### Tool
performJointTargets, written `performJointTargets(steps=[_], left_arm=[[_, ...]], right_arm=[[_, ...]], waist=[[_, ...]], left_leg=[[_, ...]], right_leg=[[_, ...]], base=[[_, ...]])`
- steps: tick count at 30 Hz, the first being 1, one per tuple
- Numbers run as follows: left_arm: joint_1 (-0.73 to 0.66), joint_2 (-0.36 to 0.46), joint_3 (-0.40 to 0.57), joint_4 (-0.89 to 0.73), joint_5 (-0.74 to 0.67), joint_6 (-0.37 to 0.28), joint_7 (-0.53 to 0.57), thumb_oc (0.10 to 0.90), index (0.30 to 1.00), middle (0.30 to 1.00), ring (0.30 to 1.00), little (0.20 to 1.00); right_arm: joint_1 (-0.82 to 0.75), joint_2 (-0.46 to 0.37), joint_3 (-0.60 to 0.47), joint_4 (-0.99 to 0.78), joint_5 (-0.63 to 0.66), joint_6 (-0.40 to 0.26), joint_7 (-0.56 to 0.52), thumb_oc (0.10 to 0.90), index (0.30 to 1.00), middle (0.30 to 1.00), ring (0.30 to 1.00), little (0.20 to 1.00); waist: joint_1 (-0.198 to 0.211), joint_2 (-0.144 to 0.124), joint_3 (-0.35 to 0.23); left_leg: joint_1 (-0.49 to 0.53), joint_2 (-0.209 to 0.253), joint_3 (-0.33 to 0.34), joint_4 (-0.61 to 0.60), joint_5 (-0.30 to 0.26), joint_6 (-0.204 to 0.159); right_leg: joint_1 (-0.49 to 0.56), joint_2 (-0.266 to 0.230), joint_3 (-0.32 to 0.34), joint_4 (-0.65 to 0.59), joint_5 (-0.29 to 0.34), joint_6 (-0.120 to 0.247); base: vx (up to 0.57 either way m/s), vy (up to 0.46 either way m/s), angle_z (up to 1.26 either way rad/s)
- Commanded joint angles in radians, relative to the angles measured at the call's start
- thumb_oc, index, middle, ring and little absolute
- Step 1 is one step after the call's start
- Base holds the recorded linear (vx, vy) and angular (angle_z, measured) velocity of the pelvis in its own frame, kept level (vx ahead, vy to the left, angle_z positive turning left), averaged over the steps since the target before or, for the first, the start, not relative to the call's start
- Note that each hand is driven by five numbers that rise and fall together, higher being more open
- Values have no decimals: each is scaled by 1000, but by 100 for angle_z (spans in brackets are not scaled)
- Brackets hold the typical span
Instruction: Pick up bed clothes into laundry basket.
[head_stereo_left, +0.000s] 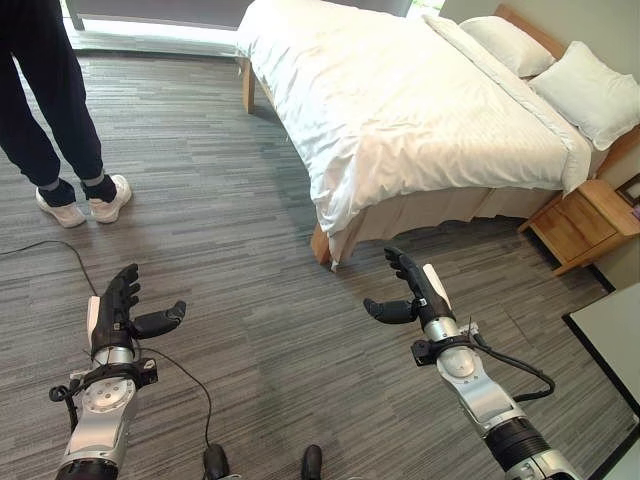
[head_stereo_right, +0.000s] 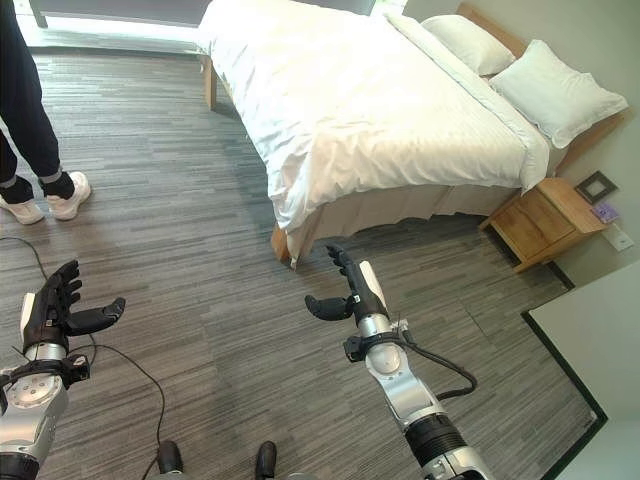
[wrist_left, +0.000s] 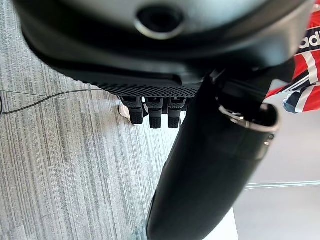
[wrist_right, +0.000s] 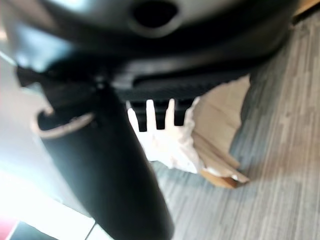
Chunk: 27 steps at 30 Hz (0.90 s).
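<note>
- Two hands are held above the grey striped floor (head_stereo_left: 240, 330), nearest the camera, well apart from each other and with nothing in either.
- The left hand (head_stereo_left: 118, 312) is raised at the lower left of the eye views, its fingers straight and spread and its thumb stuck out to the side; no thing is touched by it.
- The right hand (head_stereo_left: 412, 290) is raised further towards the middle, its fingers straight and relaxed, its thumb set apart, and nothing is gripped by it.
- In the right wrist view the fingers (wrist_right: 150, 114) are seen in a straight row, with the corner of the white bed cover (wrist_right: 170, 145) and a wooden bed leg (wrist_right: 220, 177) past them.
- In the left wrist view the straight fingers (wrist_left: 155, 111) are seen above the floor, with a white shoe (wrist_left: 123, 111) partly hidden behind them.
- Just beyond the right hand, the near corner of the bed (head_stereo_left: 420, 110) is reached by the hanging edge of the white bed clothes (head_stereo_left: 400, 130), which are spread over the mattress and not touched by either hand.
- A wooden bedside table (head_stereo_left: 585, 225) is placed beside the bed, at the right.
- A person in dark trousers and white shoes (head_stereo_left: 60, 150) is seen standing on the floor at the far left, well apart from the bed.
- Two white pillows (head_stereo_left: 560, 70) are laid at the head of the bed, furthest away.
</note>
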Motion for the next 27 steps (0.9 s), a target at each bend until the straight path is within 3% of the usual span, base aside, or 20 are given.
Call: performJointTargets(steps=[1,27], left_arm=[[-48,56,18,-94,52,-75,-8,800,900,900,900,900],[-21,41,31,-122,67,-74,-11,800,900,900,900,900]], right_arm=[[-48,-26,-68,-78,-13,-68,-37,800,900,900,900,900],[-25,-21,-74,-87,-28,-67,-35,800,900,900,900,900]], waist=[[5,16,-69],[1,16,-75]], left_leg=[[113,7,42,8,-188,-77],[125,14,49,8,-192,-81]], right_leg=[[-22,-55,-15,38,-85,88],[-21,-53,-15,38,-87,85]], base=[[0,0,0],[0,0,0]])
